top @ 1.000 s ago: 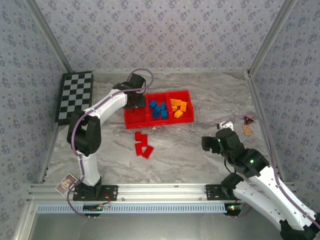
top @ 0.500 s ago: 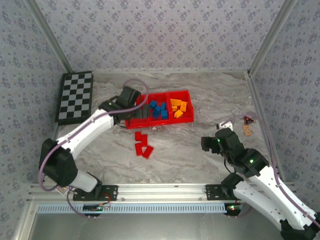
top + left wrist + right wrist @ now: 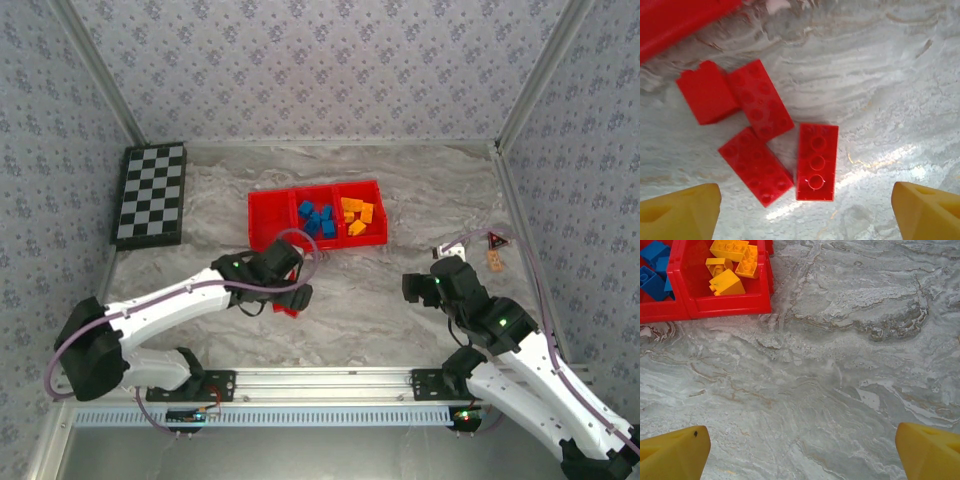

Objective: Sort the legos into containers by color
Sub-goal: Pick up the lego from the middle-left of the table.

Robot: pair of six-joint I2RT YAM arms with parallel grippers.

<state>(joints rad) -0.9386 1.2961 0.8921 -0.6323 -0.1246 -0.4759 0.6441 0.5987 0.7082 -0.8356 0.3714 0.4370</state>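
Your left pincer (image 3: 293,296) hangs low over the table (image 3: 430,190), on the near side of the tray (image 3: 262,225), with its jaws spread wide and nothing between them. In the left wrist view its two yellow fingers (image 3: 680,212) sit at the lower corners. Four red legos (image 3: 816,161) lie loose on the marble just beyond them. Three of these touch one another in a cluster. The fourth lies just beside the cluster and shows three round rings in a row (whether that face is its underside, you cannot tell for sure). A corner of the tray shows at the upper left of that view, apart from the bricks.

From above, the blue legos (image 3: 317,220) are piled in the tray's middle compartment and the yellow legos (image 3: 357,215) in its right one. The right wrist view shows those same two piles inside the red walls at its upper left.

Your right pincer (image 3: 411,288) stands open as well, gripping nothing. It is over bare marble toward the right near side, well apart from the tray and from the red bricks. The checkerboard (image 3: 150,195) lies at the far left, against the wall.
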